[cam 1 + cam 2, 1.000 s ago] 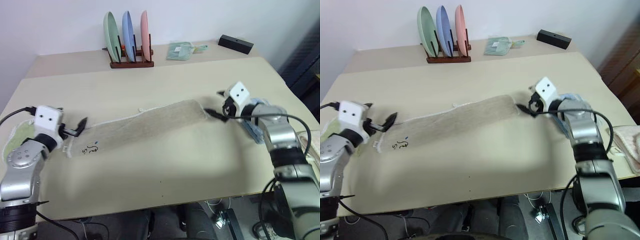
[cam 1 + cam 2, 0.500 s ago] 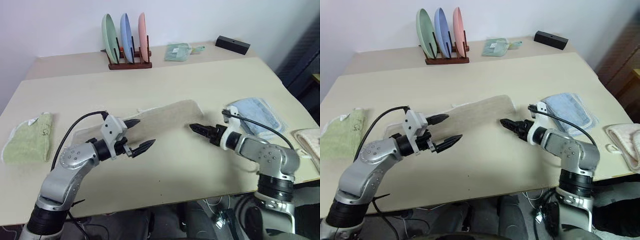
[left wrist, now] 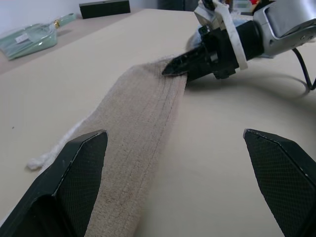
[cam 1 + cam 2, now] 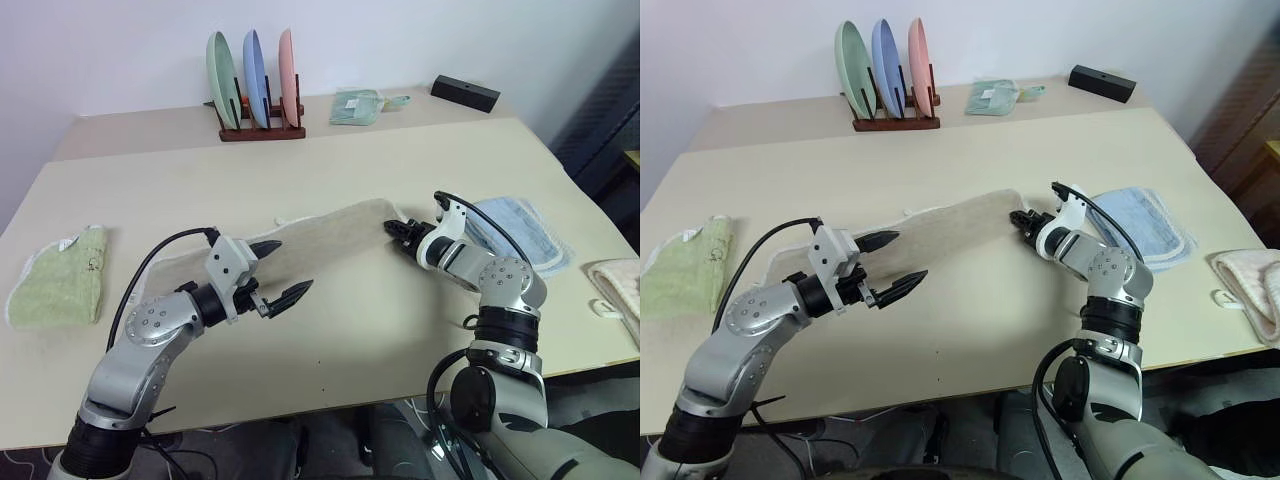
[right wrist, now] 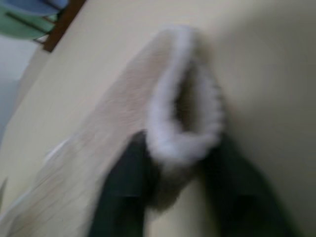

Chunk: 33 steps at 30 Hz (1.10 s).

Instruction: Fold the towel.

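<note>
Pinching towel point(image 4: 330, 232) end edge: right hand point(image 4: 392, 230); left hand point(image 4: 282, 270) spread.

We see a tan towel point(image 4: 310, 235) with white edging on a pale beige table point(image 4: 350, 140). Near the table's left edge lies a light green towel point(image 4: 62, 275); near its right edge, a light blue towel point(image 4: 520, 232). At the far edge, a dark brown rack point(image 4: 262, 126) holds green, blue and pink plates, with a black box point(image 4: 465, 92) towards the far right corner.
</note>
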Tool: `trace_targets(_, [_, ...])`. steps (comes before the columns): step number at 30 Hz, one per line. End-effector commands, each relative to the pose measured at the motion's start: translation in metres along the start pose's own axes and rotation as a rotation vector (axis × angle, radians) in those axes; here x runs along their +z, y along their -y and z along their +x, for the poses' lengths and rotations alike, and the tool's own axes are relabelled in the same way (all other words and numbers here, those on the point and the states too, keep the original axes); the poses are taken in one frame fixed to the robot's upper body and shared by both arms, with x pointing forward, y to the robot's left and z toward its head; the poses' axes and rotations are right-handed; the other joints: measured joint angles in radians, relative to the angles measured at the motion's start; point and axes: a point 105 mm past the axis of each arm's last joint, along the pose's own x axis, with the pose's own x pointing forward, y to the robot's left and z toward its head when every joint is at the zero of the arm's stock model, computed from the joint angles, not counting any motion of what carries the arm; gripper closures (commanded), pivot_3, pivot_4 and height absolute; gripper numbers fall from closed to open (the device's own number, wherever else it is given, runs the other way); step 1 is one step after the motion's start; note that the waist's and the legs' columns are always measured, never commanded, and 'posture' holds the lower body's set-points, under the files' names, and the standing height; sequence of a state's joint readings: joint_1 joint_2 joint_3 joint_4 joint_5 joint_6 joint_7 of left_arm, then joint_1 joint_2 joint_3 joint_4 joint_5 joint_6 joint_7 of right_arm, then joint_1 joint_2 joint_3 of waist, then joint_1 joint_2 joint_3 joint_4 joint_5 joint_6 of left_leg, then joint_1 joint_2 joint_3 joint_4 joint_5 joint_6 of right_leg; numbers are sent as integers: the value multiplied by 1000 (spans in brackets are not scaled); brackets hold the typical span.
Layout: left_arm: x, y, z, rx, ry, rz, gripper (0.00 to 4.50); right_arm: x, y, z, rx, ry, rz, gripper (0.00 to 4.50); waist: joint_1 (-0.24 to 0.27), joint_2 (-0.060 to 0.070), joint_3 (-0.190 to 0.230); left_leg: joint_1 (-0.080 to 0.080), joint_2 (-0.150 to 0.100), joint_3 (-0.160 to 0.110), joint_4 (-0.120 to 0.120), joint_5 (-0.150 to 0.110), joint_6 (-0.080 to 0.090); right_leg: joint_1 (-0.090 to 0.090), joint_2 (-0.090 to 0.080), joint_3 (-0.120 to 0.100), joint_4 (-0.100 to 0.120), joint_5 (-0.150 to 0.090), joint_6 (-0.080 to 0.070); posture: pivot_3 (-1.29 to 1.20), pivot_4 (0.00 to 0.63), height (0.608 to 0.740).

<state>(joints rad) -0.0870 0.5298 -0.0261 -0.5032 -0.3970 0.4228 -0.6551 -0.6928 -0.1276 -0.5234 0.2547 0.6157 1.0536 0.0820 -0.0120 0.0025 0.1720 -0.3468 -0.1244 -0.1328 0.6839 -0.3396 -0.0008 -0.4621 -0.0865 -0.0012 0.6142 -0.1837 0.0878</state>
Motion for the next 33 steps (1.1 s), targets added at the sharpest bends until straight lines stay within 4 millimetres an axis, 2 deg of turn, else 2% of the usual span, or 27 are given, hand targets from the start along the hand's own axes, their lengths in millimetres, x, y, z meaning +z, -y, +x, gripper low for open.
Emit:
trace_targets(1, [10,1,-4,33,29,45,0,10,6,-4,-25,53,11,4463,4,-1,-2,0,0,0,0,0,0,0,0,0,0,0,0,0,150,735])
trace_targets(5, [3,-15,-10,138,-1,57,0,27,4,-16,-22,113,-31,4463,6,0,-2,0,0,0,0,0,0,0,0,0,0,0,0,0,150,735])
trace_targets(11, [9,-28,-11,204,28,62,0,52,8,-43,-45,177,-148,4463,4,0,-2,-2,0,0,0,0,0,-2,0,0,-1,0,0,0,150,735])
trace_targets(14, [6,-30,-9,190,18,63,0,64,8,-62,-65,199,-252,4463,4,0,-2,-2,0,0,0,0,0,-2,0,0,-1,0,0,0,150,735])
trace_targets(18, [4,-32,-8,174,13,70,0,76,8,-72,-100,223,-370,4463,1,0,-2,-2,0,0,0,0,1,-2,0,0,-1,0,0,0,150,735])
trace_targets(20, [4,-34,-7,173,18,74,0,79,-3,-73,-76,220,-484,4463,2,0,-2,-2,0,0,-1,0,1,-2,0,0,-1,0,0,0,150,735])
trace_targets(23, [4,-36,-4,170,24,75,0,68,-30,-68,19,168,-707,4463,2,0,-2,-2,0,0,0,0,1,-2,0,0,-1,0,0,0,150,735])
trace_targets(27, [5,-36,-2,165,29,76,0,53,-44,-63,98,119,-874,4463,2,0,-2,-2,0,0,-1,0,0,-2,0,0,-2,0,0,0,150,735])
trace_targets(30, [4,-39,-4,171,26,80,0,12,-70,-54,240,10,-1163,4463,5,0,-2,-3,0,0,0,0,0,-2,0,0,-2,0,0,0,150,735])
trace_targets(31, [4,-39,-5,175,24,80,0,-2,-75,-51,283,-28,-1244,4463,4,0,-2,-3,0,0,0,0,0,-2,0,-1,-2,0,0,0,150,735])
trace_targets(33, [3,-38,-6,178,23,81,0,-19,-78,-47,327,-75,-1339,4463,3,-1,-2,-3,0,0,0,0,0,-2,0,-1,-2,0,0,0,150,735])
